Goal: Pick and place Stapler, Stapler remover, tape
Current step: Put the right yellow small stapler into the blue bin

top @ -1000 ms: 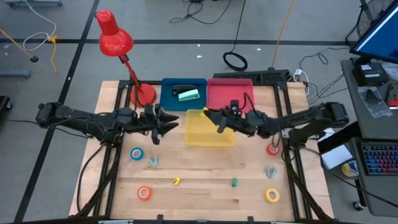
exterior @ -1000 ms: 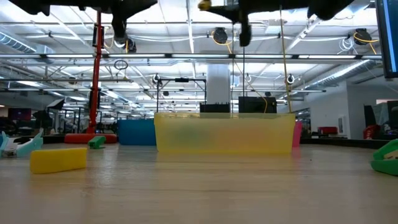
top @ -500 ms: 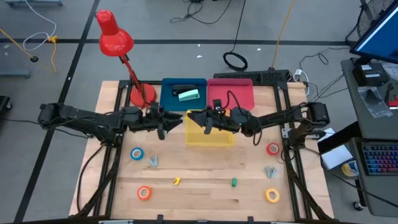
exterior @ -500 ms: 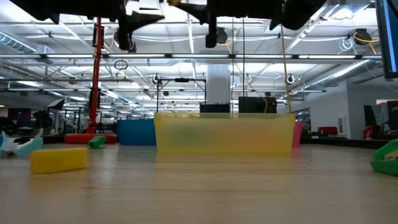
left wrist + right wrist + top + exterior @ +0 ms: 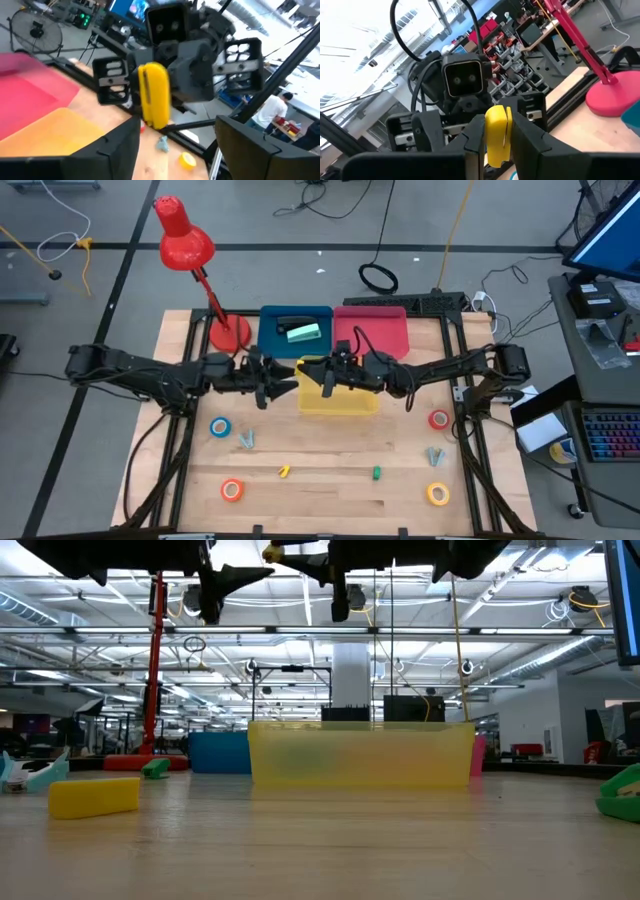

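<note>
Already the sorting is looking partly done: a green stapler (image 5: 303,332) is lying in the blue bin (image 5: 268,340) at about twelve o'clock on the table, while the red bin (image 5: 388,326) beside it and the yellow bin (image 5: 345,402) in front of them are showing nothing that I can make out. Much is remaining, as I judge it. The blue tape roll (image 5: 219,426) is sitting at about nine o'clock, the orange tape roll (image 5: 232,490) at seven, the yellow tape roll (image 5: 437,493) at five and the red tape roll (image 5: 438,419) at three, with two grey staple removers (image 5: 247,440) (image 5: 434,454) just beside the blue and red rolls, and a small yellow piece (image 5: 284,471) and a small green piece (image 5: 376,473) lying near six o'clock. The right gripper (image 5: 327,376) is hanging over the nine o'clock edge of the yellow bin, well above the wood, its fingers clenching a yellow stapler (image 5: 497,134) between them. The left gripper (image 5: 283,375) is facing it from close by, just outside that bin's edge, its fingers (image 5: 120,145) spread wide and gripping nothing. Judging by this, the yellow stapler is either about to be handed across or dropped into a bin; which one, the views are not settling.
</note>
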Tool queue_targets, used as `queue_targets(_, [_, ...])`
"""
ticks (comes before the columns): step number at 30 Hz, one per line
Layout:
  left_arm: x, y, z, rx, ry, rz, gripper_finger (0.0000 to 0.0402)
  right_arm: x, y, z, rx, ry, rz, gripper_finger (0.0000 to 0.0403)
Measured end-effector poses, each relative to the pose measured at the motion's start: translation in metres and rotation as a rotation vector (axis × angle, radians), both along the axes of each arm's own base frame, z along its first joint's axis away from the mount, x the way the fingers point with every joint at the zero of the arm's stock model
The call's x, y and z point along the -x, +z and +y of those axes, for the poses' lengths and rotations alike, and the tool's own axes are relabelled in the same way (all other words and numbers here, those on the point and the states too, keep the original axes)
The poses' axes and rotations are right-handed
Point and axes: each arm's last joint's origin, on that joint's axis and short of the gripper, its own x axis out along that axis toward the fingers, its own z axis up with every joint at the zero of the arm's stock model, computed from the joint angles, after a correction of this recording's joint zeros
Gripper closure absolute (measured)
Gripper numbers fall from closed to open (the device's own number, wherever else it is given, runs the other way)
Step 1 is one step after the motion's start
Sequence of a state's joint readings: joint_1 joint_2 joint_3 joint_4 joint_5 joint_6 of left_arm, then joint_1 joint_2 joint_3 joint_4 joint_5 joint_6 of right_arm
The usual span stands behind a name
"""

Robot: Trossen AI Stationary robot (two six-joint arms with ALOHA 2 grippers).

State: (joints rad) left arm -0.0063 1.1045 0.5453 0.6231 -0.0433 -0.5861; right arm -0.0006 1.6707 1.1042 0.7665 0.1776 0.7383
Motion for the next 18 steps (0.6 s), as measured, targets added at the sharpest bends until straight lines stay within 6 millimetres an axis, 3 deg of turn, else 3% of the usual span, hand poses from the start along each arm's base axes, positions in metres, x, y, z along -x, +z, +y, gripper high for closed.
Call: queue_targets(18, [-0.008, -0.0068, 0.008, -0.001, -0.029, 0.016, 0.02, -0.0007, -0.0075, 0.0019, -0.058, 0.034, 0.066, 0.0349])
